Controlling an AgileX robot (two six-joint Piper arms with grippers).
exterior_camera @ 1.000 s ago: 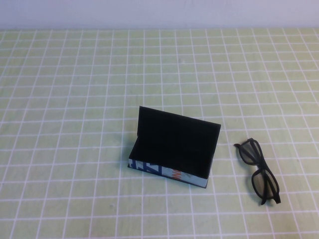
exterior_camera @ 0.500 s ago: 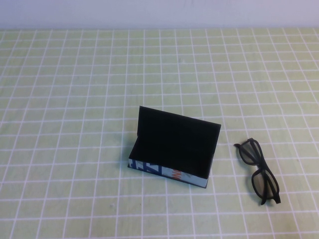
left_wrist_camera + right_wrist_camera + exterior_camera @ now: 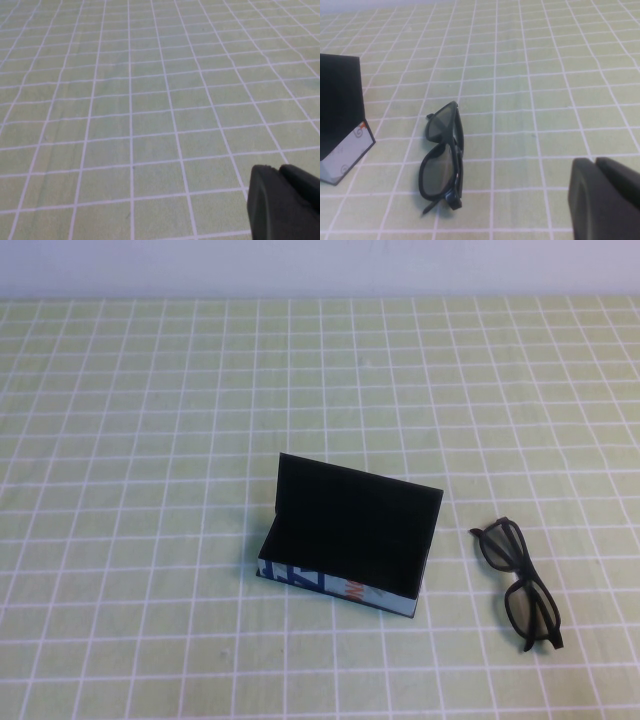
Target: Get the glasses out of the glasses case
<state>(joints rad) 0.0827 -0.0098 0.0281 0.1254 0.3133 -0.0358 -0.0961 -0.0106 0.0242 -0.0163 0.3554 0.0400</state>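
Note:
The black glasses case (image 3: pixel 345 540) stands open near the table's middle, its lid upright and its inside empty. Its light printed front (image 3: pixel 335 588) faces me; a corner of it shows in the right wrist view (image 3: pixel 342 125). The black glasses (image 3: pixel 518 582) lie folded on the cloth just right of the case, also in the right wrist view (image 3: pixel 442 157). My left gripper (image 3: pixel 280 172) is shut and empty above bare cloth. My right gripper (image 3: pixel 595 162) is shut and empty, apart from the glasses, on their side away from the case. Neither arm shows in the high view.
A green cloth with a white grid (image 3: pixel 150 440) covers the whole table. A pale wall (image 3: pixel 320 265) runs along the far edge.

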